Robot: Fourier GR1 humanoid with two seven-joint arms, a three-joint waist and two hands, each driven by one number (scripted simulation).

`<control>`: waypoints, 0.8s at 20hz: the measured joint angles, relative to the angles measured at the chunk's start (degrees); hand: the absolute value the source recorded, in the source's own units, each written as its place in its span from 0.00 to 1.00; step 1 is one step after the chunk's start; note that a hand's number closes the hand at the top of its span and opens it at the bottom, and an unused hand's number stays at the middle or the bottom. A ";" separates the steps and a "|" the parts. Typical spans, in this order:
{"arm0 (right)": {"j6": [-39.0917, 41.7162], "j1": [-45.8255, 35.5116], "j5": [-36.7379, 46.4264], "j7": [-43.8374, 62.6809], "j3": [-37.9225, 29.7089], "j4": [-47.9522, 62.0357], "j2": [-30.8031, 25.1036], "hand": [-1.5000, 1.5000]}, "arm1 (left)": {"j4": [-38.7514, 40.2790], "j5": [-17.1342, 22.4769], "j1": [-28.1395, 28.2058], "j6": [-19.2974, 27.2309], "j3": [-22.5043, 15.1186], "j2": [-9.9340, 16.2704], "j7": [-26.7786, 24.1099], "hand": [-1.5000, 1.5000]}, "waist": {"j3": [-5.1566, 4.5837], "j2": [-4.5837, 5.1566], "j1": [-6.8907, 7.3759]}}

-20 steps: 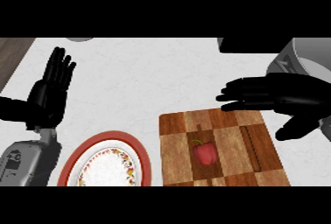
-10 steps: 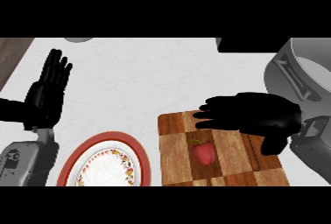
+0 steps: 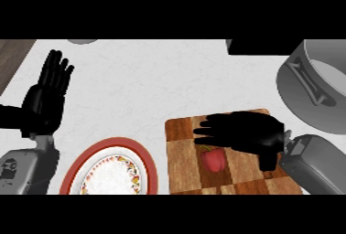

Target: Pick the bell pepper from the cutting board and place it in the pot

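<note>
A small red bell pepper (image 3: 214, 159) lies on the wooden cutting board (image 3: 186, 173) at the lower middle. My right hand (image 3: 249, 133) hovers palm down over the board just above and right of the pepper, its fingers spread and pointing left, holding nothing. The grey pot (image 3: 315, 84) stands at the right edge, with a handle on its side. My left hand (image 3: 45, 97) rests open at the far left, fingers pointing up.
A plate (image 3: 111, 170) with a red rim and patterned border sits left of the cutting board. A dark block (image 3: 260, 46) stands at the back next to the pot. A brown strip (image 3: 12, 55) runs along the counter's far left.
My right hand has moved down and left from beyond the board's far edge to over the board, close to the pepper. The left hand has stayed still.
</note>
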 measured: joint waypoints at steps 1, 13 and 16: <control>-0.25 0.80 1.04 -0.26 -0.04 -0.24 0.73 0.00 | -0.01 0.19 0.06 -0.44 0.53 0.28 0.12 0.50 | 0.01 0.00 -0.03; -3.76 6.32 12.92 -2.66 -1.01 1.34 7.80 0.00 | 0.69 -1.95 0.60 -1.10 0.83 -2.06 -1.22 0.50 | 0.01 0.01 -0.15; -5.72 6.68 16.38 -2.60 -1.16 4.09 10.02 0.00 | 0.30 -1.96 0.77 -1.54 1.42 -1.95 -0.82 0.50 | 0.01 0.02 -0.06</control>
